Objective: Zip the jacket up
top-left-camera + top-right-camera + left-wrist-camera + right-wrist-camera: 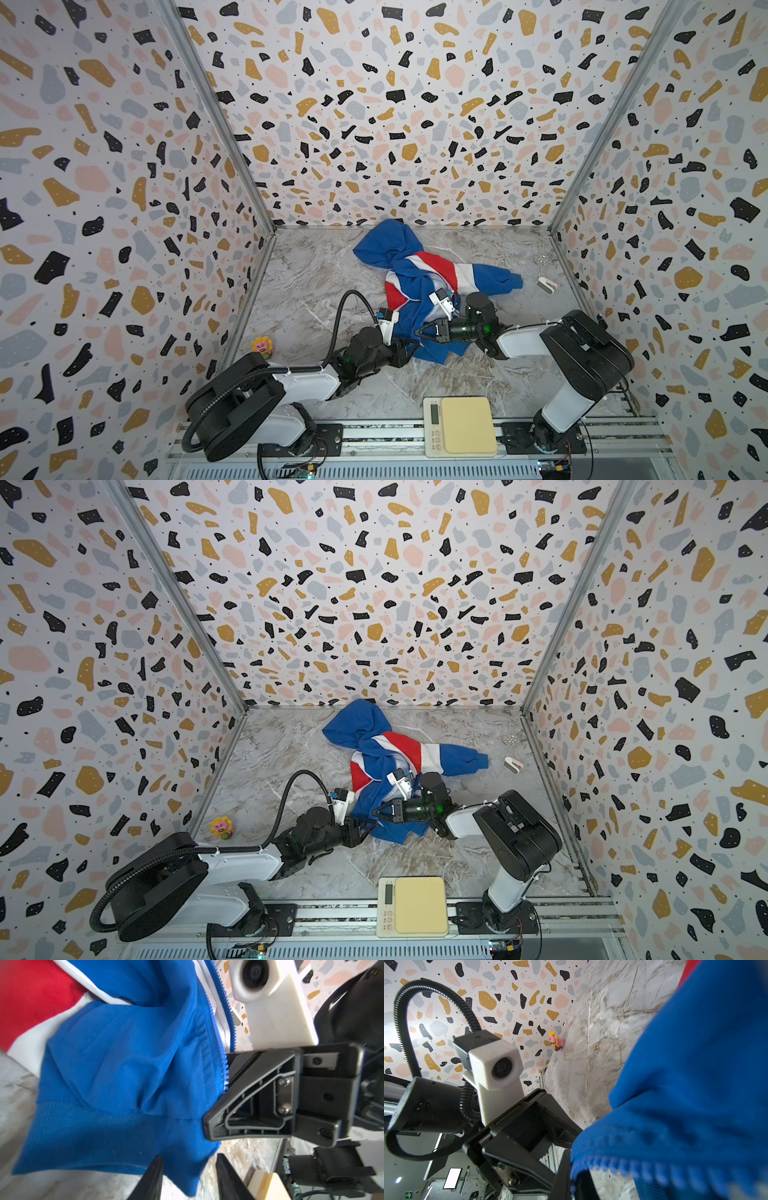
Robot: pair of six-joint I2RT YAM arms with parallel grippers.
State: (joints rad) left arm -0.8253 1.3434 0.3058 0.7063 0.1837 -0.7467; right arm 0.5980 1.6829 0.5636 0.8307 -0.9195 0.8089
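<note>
The royal-blue jacket (pixel 409 276) (red and white bands across the chest) lies crumpled mid-tabletop (pixel 316 270), hood at the back edge, zipper (pixel 222 1047) teeth parted.

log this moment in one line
jacket unzipped | right claw shut on hem by zipper | left claw open around hem

Counting what's showing in both top views: one jacket (pixel 419 266). Two arms are working, left arm (pixel 299 380) and right arm (pixel 582 353), each carrying one camera, so two: left wrist camera (pixel 388 322), right wrist camera (pixel 442 299). Also seeing one scale (pixel 461 426), one toy figure (pixel 262 347), one small white clip-like piece (pixel 546 284), one clear glass item (pixel 541 258).
</note>
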